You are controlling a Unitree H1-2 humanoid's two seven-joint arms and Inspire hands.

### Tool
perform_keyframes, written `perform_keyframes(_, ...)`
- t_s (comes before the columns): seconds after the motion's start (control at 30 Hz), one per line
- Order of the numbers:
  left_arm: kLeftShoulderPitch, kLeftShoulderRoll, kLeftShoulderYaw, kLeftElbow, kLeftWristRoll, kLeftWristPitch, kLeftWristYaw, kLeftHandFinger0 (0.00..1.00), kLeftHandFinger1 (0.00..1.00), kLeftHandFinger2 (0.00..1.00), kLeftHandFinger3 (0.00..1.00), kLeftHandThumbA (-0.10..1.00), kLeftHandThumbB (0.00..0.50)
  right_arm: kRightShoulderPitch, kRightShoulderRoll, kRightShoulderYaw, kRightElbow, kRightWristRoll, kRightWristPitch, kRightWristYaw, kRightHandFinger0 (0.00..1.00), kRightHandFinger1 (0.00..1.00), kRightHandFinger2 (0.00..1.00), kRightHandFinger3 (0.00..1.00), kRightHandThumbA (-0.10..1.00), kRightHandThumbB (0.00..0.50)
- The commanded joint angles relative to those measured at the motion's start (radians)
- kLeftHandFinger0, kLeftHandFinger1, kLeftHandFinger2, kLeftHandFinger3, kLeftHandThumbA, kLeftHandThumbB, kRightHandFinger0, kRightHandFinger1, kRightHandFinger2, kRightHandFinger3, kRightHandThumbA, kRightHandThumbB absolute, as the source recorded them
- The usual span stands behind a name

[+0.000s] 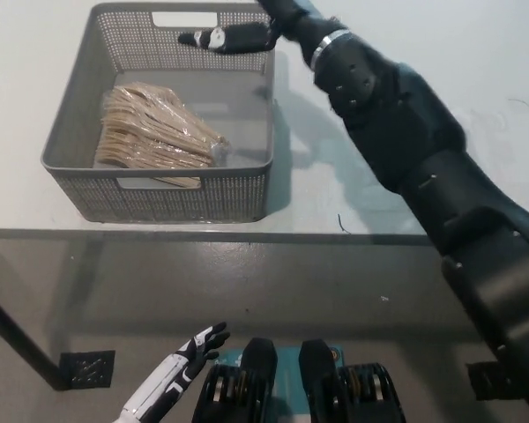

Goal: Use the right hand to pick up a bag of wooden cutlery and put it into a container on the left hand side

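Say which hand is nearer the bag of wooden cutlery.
Right. The black right hand hovers over the far rim of the basket, just beyond the bag of wooden cutlery; the white left hand hangs below the table, well away.

right hand (231,38): black, stretched out flat, fingers (192,40) apart, holding nothing | right arm (406,141): runs back down and right from that hand | left hand (183,363): white, resting far below it, loose, holding nothing
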Motion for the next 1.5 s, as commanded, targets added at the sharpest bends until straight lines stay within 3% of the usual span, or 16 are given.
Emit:
perform_keyframes(0.0,0.007,0.003,0.015,-0.016,-0.021,-0.038,0.007,1.00,1.00,1.00,1.00,1.00,0.396,0.094,-0.068,-0.097,-0.294,0.117,0.009,0.030,1.00,1.00,1.00,1.00,0.99,0.440)
perform_keyframes(0.13,0.020,-0.001,0.028,-0.024,-0.030,-0.038,0.013,1.00,1.00,1.00,1.00,1.00,0.420,0.284,-0.101,-0.164,-0.647,0.165,0.014,0.014,1.00,1.00,1.00,1.00,0.98,0.426)
perform_keyframes(0.17,0.025,-0.003,0.032,-0.029,-0.027,-0.038,0.020,1.00,1.00,1.00,1.00,1.00,0.413,0.337,-0.095,-0.191,-0.729,0.198,0.001,0.000,1.00,1.00,1.00,1.00,0.92,0.396)
perform_keyframes(0.27,0.024,-0.001,0.044,-0.044,-0.020,-0.038,0.035,1.00,1.00,1.00,1.00,1.00,0.390,0.509,-0.085,-0.264,-0.940,0.226,-0.098,-0.086,1.00,1.00,1.00,1.00,0.94,0.308)
perform_keyframes(0.3,0.025,0.001,0.047,-0.047,-0.017,-0.038,0.038,1.00,1.00,1.00,1.00,1.00,0.388,0.548,-0.083,-0.272,-0.984,0.228,-0.105,-0.091,1.00,1.00,1.00,1.00,1.00,0.306)
perform_keyframes(0.33,0.026,0.002,0.049,-0.049,-0.013,-0.038,0.043,1.00,1.00,1.00,1.00,1.00,0.388,0.577,-0.084,-0.276,-1.020,0.228,-0.104,-0.091,1.00,1.00,1.00,1.00,1.00,0.305)
perform_keyframes(0.37,0.022,-0.002,0.058,-0.050,-0.017,-0.038,0.051,1.00,1.00,1.00,1.00,1.00,0.380,0.647,-0.085,-0.282,-1.097,0.256,-0.088,-0.077,1.00,1.00,1.00,1.00,1.00,0.341)
perform_keyframes(0.47,0.023,0.000,0.076,-0.055,-0.024,-0.038,0.060,1.00,1.00,1.00,1.00,1.00,0.368,0.809,-0.089,-0.275,-1.213,0.308,-0.081,-0.045,1.00,1.00,1.00,1.00,1.00,0.381)
perform_keyframes(0.57,0.016,-0.002,0.091,-0.060,-0.037,-0.038,0.065,1.00,1.00,1.00,1.00,1.00,0.369,0.937,-0.077,-0.266,-1.267,0.341,-0.084,-0.037,1.00,1.00,1.00,1.00,1.00,0.390)
perform_keyframes(0.73,-0.004,-0.014,0.099,-0.067,-0.028,-0.038,0.077,1.00,1.00,1.00,1.00,1.00,0.349,1.141,-0.040,-0.250,-1.244,0.360,-0.128,-0.039,1.00,1.00,1.00,1.00,1.00,0.364)
perform_keyframes(0.9,0.013,-0.027,0.102,-0.073,-0.036,-0.038,0.069,1.00,1.00,1.00,1.00,1.00,0.344,1.290,-0.004,-0.221,-1.175,0.377,-0.169,-0.020,1.00,1.00,1.00,1.00,1.00,0.223)
perform_keyframes(1.07,0.014,-0.031,0.116,-0.073,-0.021,-0.038,0.069,1.00,1.00,1.00,1.00,1.00,0.354,1.364,0.009,-0.199,-1.078,0.408,-0.163,0.022,1.00,1.00,1.00,1.00,1.00,0.263)
perform_keyframes(1.13,0.005,-0.033,0.121,-0.066,-0.019,-0.038,0.070,1.00,1.00,1.00,1.00,1.00,0.363,1.370,0.015,-0.193,-1.024,0.440,-0.170,0.043,1.00,1.00,1.00,1.00,1.00,0.213)
perform_keyframes(1.2,-0.018,-0.034,0.123,-0.055,-0.018,-0.037,0.068,1.00,1.00,1.00,1.00,1.00,0.366,1.361,0.025,-0.199,-0.992,0.461,-0.153,0.047,1.00,1.00,1.00,1.00,1.00,0.217)
perform_keyframes(1.3,-0.051,-0.037,0.127,-0.035,-0.007,-0.038,0.076,1.00,1.00,1.00,1.00,1.00,0.383,1.338,0.044,-0.194,-0.945,0.468,-0.138,0.052,1.00,1.00,1.00,1.00,1.00,0.170)
perform_keyframes(1.47,-0.064,-0.038,0.137,-0.023,-0.020,-0.038,0.075,1.00,1.00,1.00,1.00,1.00,0.371,1.280,0.050,-0.191,-0.875,0.466,-0.117,0.068,1.00,1.00,1.00,1.00,1.00,0.186)
